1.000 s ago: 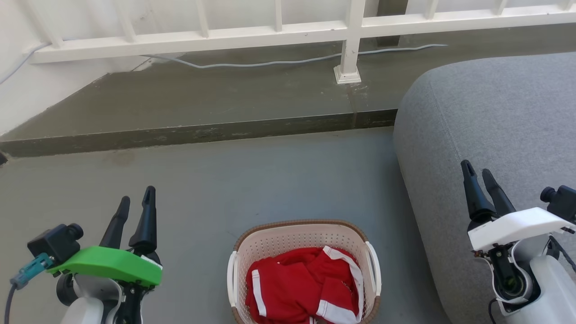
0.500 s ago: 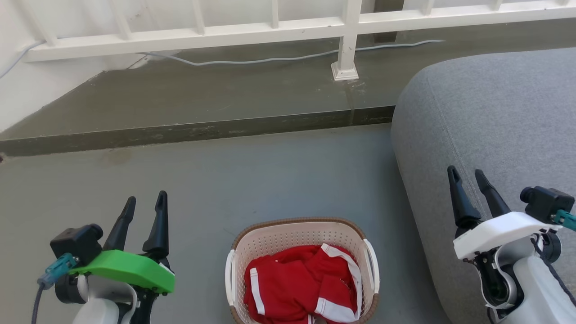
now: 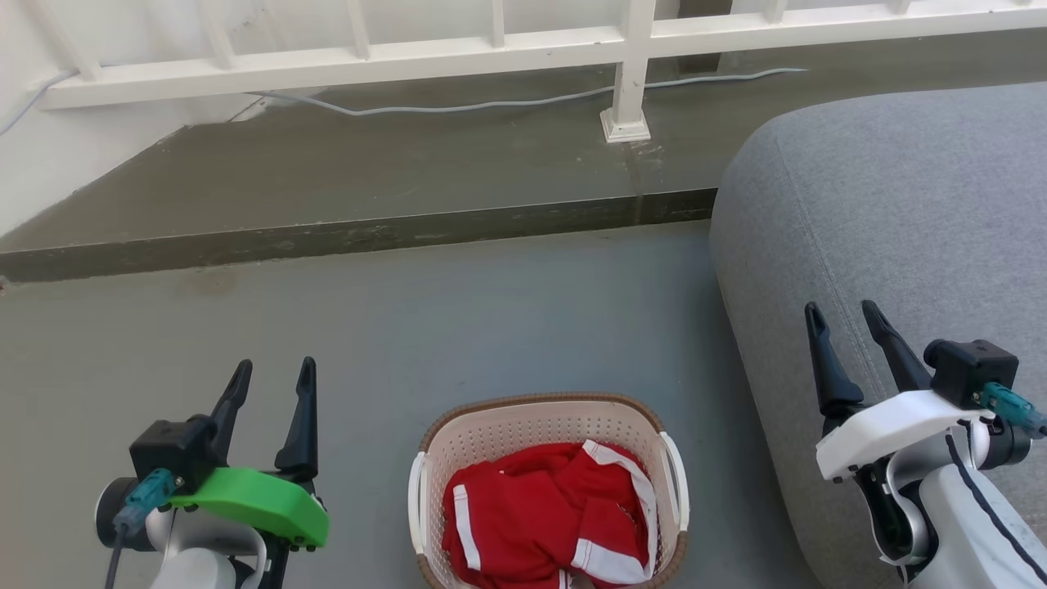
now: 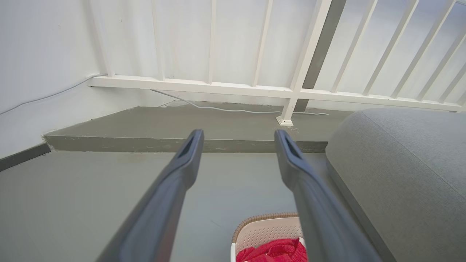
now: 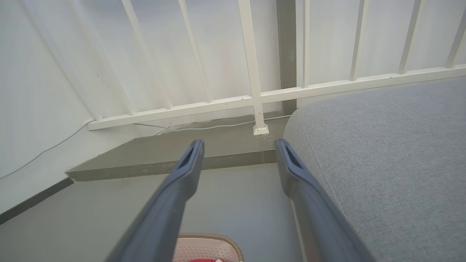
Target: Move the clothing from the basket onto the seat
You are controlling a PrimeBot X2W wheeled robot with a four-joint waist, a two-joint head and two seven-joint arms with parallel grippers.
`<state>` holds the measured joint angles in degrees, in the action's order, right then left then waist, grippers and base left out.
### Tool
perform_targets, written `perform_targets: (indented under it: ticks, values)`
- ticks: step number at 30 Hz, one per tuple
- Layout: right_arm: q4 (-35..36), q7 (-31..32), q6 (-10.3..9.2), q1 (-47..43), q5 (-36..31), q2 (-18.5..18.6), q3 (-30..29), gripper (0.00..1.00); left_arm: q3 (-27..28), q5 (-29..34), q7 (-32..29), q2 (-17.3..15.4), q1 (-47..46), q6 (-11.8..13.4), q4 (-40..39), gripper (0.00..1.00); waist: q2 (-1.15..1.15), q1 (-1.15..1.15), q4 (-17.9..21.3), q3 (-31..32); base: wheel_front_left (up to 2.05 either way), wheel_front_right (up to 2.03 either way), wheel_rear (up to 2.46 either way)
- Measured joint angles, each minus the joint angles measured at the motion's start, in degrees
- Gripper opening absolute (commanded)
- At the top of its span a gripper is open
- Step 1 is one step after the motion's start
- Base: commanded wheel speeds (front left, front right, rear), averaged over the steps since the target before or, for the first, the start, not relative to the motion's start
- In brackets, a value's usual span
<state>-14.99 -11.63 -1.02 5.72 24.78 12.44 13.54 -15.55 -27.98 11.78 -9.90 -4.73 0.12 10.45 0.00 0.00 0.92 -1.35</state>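
Red clothing (image 3: 544, 519) with white stripes lies bunched in the cream perforated basket (image 3: 536, 425) on the floor at the bottom centre of the head view. The big grey seat (image 3: 900, 204) fills the right side. My left gripper (image 3: 274, 372) hangs open to the left of the basket, nothing between its fingers. My right gripper (image 3: 842, 315) is open over the seat's near edge, also empty. In the left wrist view the basket (image 4: 265, 229) and clothing (image 4: 273, 253) peek between the fingers; the seat (image 4: 407, 171) lies to the right. The right wrist view catches the basket rim (image 5: 211, 243) and seat (image 5: 382, 153).
A raised concrete step (image 3: 343, 237) crosses the floor beyond the basket. A white railing (image 3: 491, 53) with a post (image 3: 626, 98) stands on it, a grey cable (image 3: 491, 105) running along its foot. A white wall (image 3: 49, 155) closes the left side.
The head camera has tilted slightly, shifting the whole picture. Both grippers have moved a little inward toward the basket and turned about their wrists; both stay open. The clothing lies unmoved.
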Motion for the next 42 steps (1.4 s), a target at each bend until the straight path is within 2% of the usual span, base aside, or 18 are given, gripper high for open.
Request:
perform_targets:
  ticks: [13,42]
  values:
    - [-0.3,-2.7,-0.69,1.2,-7.9,0.2,1.4,1.00,-1.3,7.8,2.1,0.0,-0.5,2.0,1.1,1.00,0.00,0.00,0.4,-0.2,0.00,0.00,0.00]
    - [-0.5,-2.7,-0.01,1.9,-7.9,-0.9,-0.4,1.00,-1.5,7.9,1.8,0.1,-1.7,2.9,3.0,1.00,0.00,0.00,0.6,-1.4,0.00,0.00,0.00]
